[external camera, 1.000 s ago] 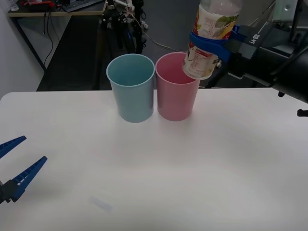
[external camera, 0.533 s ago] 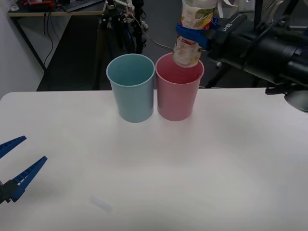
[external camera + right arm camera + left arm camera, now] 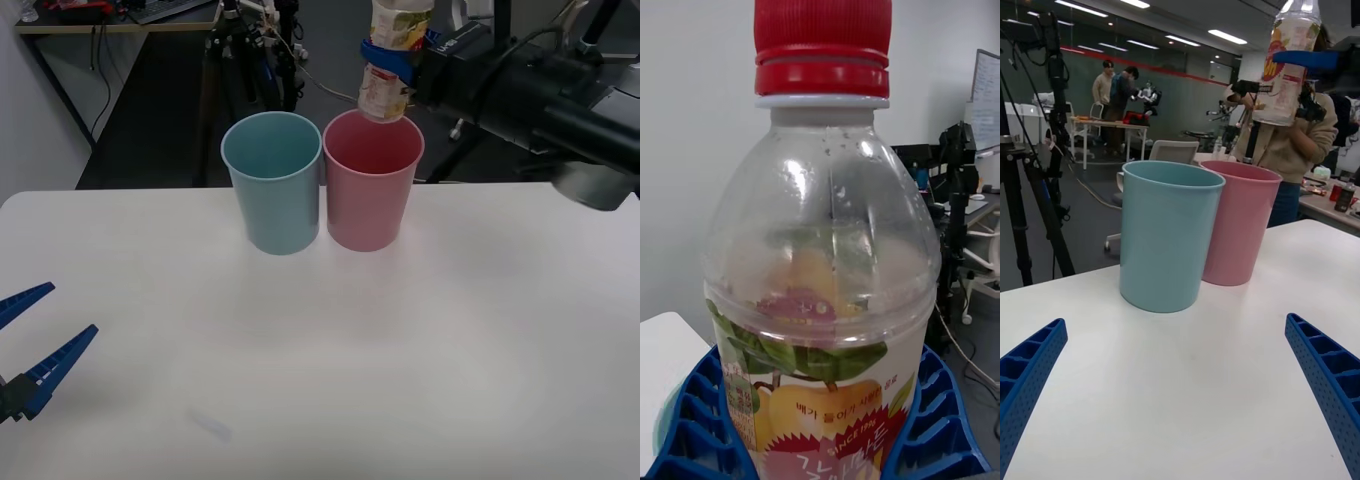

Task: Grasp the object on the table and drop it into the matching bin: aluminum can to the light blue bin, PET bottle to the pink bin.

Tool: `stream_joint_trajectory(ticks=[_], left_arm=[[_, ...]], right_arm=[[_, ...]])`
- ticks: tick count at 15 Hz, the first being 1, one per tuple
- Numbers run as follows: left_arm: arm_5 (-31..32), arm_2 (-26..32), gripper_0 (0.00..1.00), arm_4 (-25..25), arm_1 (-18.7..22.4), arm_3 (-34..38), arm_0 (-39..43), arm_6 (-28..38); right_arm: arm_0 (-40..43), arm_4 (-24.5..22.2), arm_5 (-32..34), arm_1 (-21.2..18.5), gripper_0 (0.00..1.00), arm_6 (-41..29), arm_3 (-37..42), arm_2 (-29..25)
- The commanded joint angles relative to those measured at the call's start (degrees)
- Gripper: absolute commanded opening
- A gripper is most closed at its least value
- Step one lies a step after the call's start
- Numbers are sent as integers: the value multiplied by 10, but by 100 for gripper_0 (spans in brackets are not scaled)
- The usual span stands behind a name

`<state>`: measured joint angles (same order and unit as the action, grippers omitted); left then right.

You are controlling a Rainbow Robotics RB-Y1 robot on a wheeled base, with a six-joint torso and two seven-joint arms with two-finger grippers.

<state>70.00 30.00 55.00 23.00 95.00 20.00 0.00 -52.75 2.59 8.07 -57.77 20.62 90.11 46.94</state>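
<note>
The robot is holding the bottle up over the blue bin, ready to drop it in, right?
Not quite. The right gripper holds the bottle above the pink bin, not the blue bin beside it. The front view shows this.

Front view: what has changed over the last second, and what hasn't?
The right gripper, shut on the bottle, has carried it leftward and farther back, from the pink bin's right edge to above its back rim. The grip is unchanged. The blue bin and the open left gripper stayed put.
</note>
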Motion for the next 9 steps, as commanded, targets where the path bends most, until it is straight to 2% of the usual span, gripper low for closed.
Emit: stream_joint_trajectory(ticks=[1,9], left_arm=[[0,0,100,0,0,0,0,0],[0,0,100,0,0,0,0,0]], right_arm=[[-5,-13,0,22,0,1,-33,-1],[-10,-56,10,88,0,2,-115,-1]])
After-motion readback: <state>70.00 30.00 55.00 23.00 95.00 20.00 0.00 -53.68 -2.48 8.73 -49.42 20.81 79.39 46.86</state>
